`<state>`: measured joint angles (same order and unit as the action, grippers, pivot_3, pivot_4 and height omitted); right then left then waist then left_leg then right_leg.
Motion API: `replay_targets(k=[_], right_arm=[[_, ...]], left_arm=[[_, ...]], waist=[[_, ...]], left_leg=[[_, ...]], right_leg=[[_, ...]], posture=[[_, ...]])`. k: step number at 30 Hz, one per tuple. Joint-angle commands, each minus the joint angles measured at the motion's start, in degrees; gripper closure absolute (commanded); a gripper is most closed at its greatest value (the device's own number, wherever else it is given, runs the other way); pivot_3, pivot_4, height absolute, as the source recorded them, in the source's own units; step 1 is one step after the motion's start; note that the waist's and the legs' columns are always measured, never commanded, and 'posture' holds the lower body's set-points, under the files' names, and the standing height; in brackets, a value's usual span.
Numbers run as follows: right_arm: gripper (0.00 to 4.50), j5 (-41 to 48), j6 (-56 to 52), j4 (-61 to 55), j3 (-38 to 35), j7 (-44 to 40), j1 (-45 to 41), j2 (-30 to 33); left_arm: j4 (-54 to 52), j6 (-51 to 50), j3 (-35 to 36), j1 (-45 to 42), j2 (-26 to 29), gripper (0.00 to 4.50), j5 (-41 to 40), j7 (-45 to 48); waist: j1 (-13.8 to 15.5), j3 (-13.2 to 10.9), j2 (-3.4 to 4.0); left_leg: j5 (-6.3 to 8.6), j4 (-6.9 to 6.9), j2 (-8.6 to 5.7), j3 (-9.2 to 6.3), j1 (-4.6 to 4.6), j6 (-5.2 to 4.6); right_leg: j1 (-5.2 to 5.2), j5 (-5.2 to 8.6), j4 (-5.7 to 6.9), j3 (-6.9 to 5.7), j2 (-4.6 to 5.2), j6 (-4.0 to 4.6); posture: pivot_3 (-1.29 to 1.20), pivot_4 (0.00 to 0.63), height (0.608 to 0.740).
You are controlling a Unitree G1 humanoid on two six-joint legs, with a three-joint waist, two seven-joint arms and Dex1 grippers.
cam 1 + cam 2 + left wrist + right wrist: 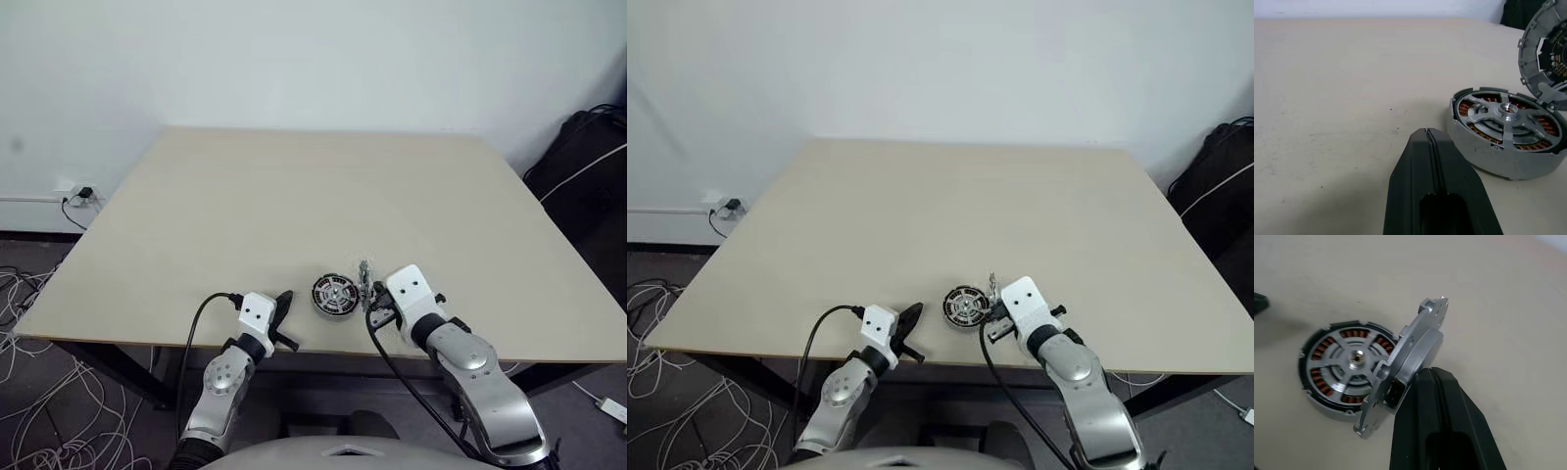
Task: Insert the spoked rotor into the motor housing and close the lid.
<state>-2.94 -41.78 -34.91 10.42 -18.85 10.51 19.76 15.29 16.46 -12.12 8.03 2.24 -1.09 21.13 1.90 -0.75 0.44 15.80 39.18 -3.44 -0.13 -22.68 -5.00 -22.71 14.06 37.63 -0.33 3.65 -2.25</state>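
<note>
The motor housing [334, 295] lies flat on the pale bench [313, 206], near its front edge, between the two tools. Its open face looks straight up, so its axis stands upright. The spoked rotor [1508, 115] sits inside it, silver spokes running out from a central hub, with the copper-brown windings showing through the gaps.

The lid [1409, 360] stands on edge just beside the housing, on the side toward the right tool [377, 311]. It is steeply tilted, nearly upright, with its flat faces turned sideways and its lower edge down by the housing's rim. The right tool's black fingers [1437, 416] are pressed together, and their tip is up against the lid's outer face; I cannot tell whether they actually bear on it.

The left tool [284, 318] rests low at the bench's front edge, on the housing's other side and a little apart from it. Its fingers [1430, 181] are together too, with nothing between them, pointing forward past the housing.
</note>
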Motion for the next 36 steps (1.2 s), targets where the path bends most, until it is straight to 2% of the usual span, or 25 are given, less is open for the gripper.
replay_targets(k=[1, 7, 17, 23, 30, 33, 36], right_arm=[[4.49, 2.37, 0.68, -2.38, -1.35, -1.32, -1.87, -0.21], [4.49, 3.72, 0.77, 1.38, -1.67, -2.00, -4.68, 0.20], [4.49, 5.96, 2.79, 11.88, 2.72, -2.49, -6.55, -5.36], [4.49, 5.41, 4.59, 18.76, 4.19, -2.18, -8.53, -6.63], [4.49, 6.19, 6.37, 18.99, 4.13, -4.46, -9.71, -4.69], [3.94, 8.10, 8.04, 17.96, 2.56, -7.25, -10.40, -2.68], [2.99, 8.45, 8.24, 18.34, 1.17, -7.69, -11.26, -1.11]], left_arm=[[-2.76, 1.28, -0.57, -0.62, 0.09, 4.50, 0.64, -0.40], [-2.55, 1.65, -0.43, -0.65, 0.17, 4.50, 0.89, -0.75], [-2.48, 2.03, 0.04, -0.68, 0.34, 4.50, 0.67, -1.25], [-2.56, 1.85, 0.14, -0.85, 0.23, 4.50, 0.67, -1.18], [-2.58, 1.89, 0.21, -0.90, 0.20, 4.50, 0.66, -1.23], [-2.57, 1.95, 0.16, -0.78, 0.19, 4.50, 0.71, -1.24], [-2.55, 1.98, 0.18, -0.79, 0.20, 4.50, 0.69, -1.22]], waist=[[0.03, -0.05, -0.06], [0.14, -0.14, -0.16], [0.07, -0.17, -0.13], [0.04, -0.17, -0.12], [0.03, -0.16, -0.11], [0.04, -0.20, -0.09], [0.10, -0.22, -0.07]], left_leg=[[0.00, -0.01, 0.00, 0.00, -0.01, 0.00], [0.01, -0.02, 0.00, 0.00, -0.02, 0.00], [0.01, -0.07, 0.01, 0.00, -0.04, 0.00], [0.01, -0.07, 0.00, 0.00, -0.04, 0.00], [0.01, -0.08, 0.00, 0.00, -0.04, 0.00], [0.02, -0.08, 0.00, 0.00, -0.06, -0.01], [0.02, -0.09, 0.00, 0.00, -0.08, -0.02]], right_leg=[[0.00, -0.01, -0.02, 0.00, 0.00, 0.02], [-0.01, -0.01, -0.04, 0.00, 0.02, 0.03], [-0.04, 0.00, -0.07, 0.02, 0.04, 0.06], [-0.04, 0.00, -0.07, 0.01, 0.04, 0.06], [-0.03, -0.01, -0.08, 0.01, 0.04, 0.06], [-0.03, -0.01, -0.12, 0.01, 0.06, 0.06], [-0.04, -0.01, -0.13, 0.00, 0.06, 0.06]], posture=[[0.00, 0.000, 0.740], [0.00, 0.000, 0.740], [0.00, 0.000, 0.740], [0.00, 0.000, 0.740], [0.00, 0.000, 0.740], [0.00, 0.000, 0.740], [0.00, 0.000, 0.740]])
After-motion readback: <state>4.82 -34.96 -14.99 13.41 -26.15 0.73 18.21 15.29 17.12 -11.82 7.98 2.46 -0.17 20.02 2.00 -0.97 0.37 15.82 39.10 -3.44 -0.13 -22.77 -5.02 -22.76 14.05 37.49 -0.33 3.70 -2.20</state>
